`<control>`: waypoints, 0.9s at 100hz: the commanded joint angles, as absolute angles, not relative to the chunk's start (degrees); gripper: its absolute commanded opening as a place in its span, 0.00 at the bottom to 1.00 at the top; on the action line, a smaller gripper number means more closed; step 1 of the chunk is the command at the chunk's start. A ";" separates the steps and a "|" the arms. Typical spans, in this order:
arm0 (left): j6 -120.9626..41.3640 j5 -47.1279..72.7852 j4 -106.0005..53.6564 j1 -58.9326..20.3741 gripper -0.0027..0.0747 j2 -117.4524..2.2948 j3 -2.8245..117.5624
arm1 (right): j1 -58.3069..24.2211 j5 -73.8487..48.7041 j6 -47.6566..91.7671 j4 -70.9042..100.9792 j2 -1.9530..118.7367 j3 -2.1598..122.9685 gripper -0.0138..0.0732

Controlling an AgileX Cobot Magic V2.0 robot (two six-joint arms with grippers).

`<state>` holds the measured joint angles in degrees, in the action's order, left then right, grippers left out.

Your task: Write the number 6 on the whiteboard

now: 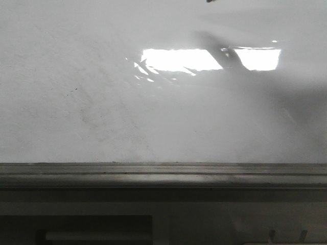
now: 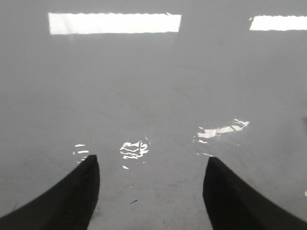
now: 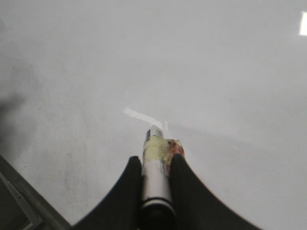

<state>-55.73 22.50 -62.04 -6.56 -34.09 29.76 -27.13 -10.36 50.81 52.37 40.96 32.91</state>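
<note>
The whiteboard [image 1: 102, 102] fills the front view, glossy white with faint grey smudges and no black figure on it. No number 6 shows in any view. My right gripper [image 3: 154, 160] is shut on a marker [image 3: 156, 177], a silver barrel with yellowish tape near its tip, pointing at the whiteboard [image 3: 216, 72]. In the front view only a small dark tip [image 1: 210, 1] shows at the top edge, with its shadow on the board. My left gripper [image 2: 151, 165] is open and empty, facing the whiteboard [image 2: 153, 86].
A grey metal ledge [image 1: 163, 173] runs along the board's bottom edge; its corner shows in the right wrist view [image 3: 19, 196]. Bright rectangular light reflections [image 1: 179, 59] lie on the upper middle of the board.
</note>
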 commanded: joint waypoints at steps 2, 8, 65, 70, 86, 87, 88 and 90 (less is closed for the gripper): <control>-55.18 20.18 -64.18 -6.41 0.58 -34.15 31.27 | -26.96 -4.83 51.25 53.52 43.15 34.44 0.10; -55.18 20.18 -64.18 -6.41 0.58 -34.15 31.27 | -26.96 -5.10 51.25 53.52 44.88 34.44 0.10; -55.18 20.18 -64.18 -6.41 0.58 -34.15 31.27 | -23.25 -21.70 40.17 40.63 48.65 34.22 0.10; -55.18 20.18 -64.18 -6.41 0.58 -34.15 31.27 | -22.12 -20.92 40.17 40.63 47.44 34.22 0.10; -55.18 20.18 -64.18 -6.41 0.58 -34.15 31.27 | -21.29 -18.05 40.17 41.88 45.47 34.47 0.10; -55.18 20.18 -64.18 -6.41 0.58 -34.15 31.27 | -21.29 -17.89 40.17 42.17 45.47 34.47 0.10; -55.18 20.18 -64.18 -6.41 0.58 -34.15 31.27 | -21.29 -17.61 40.17 42.29 45.47 34.47 0.10; -55.18 20.18 -64.18 -6.41 0.58 -34.15 31.27 | -21.42 -17.18 40.17 42.60 45.59 34.59 0.10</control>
<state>-55.73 22.50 -62.16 -6.56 -34.09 29.76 -22.18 -25.62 40.26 43.68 45.74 33.12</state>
